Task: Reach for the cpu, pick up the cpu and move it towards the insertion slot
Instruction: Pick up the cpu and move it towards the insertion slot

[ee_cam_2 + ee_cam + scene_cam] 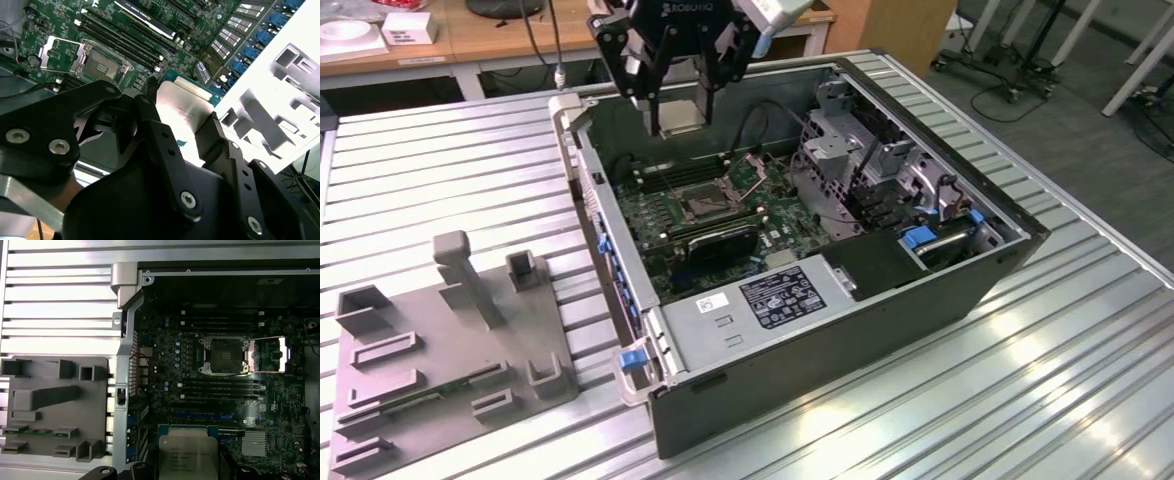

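Your gripper (680,122) pinches the cpu (680,128) by its edges, flat face clear, holding it above the open case with the insertion slot (698,203) below.

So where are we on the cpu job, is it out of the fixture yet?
Pickup looks done: the gripper is shut on the cpu, held up over the open computer case, away from the grey fixture on the table. In hand: carrying it over the motherboard. Left: the insertion slot sits open and empty, and the cpu is still apart from it in the first wrist view.
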You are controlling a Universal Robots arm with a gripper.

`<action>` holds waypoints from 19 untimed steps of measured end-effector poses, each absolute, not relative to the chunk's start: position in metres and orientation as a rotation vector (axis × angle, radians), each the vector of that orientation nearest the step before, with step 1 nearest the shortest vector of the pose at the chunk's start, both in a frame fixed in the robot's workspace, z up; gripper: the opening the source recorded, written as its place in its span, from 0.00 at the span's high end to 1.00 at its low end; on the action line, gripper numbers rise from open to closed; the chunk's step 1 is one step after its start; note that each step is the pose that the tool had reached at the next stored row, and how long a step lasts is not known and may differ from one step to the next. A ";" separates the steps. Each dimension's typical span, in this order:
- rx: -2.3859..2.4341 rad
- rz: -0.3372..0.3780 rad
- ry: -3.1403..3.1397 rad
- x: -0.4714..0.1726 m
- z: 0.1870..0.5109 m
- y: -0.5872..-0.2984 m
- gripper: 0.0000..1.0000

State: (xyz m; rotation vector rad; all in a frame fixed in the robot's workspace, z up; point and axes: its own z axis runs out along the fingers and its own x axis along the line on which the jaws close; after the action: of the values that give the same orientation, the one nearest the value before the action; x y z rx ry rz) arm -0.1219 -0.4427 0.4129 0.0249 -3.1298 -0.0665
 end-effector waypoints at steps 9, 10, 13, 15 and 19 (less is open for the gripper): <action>0.025 -0.066 -3.130 -0.113 0.413 -0.442 0.45; 0.025 -0.066 -3.130 -0.113 0.413 -0.442 0.45; 0.025 -0.067 -3.130 -0.112 0.413 -0.442 0.45; 0.025 -0.067 -3.130 -0.112 0.413 -0.442 0.45; 0.025 -0.066 -3.130 -0.111 0.413 -0.442 0.45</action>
State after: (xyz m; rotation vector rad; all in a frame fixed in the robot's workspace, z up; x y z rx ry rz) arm -0.1114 -0.4423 0.4129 0.0251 -3.1298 -0.0664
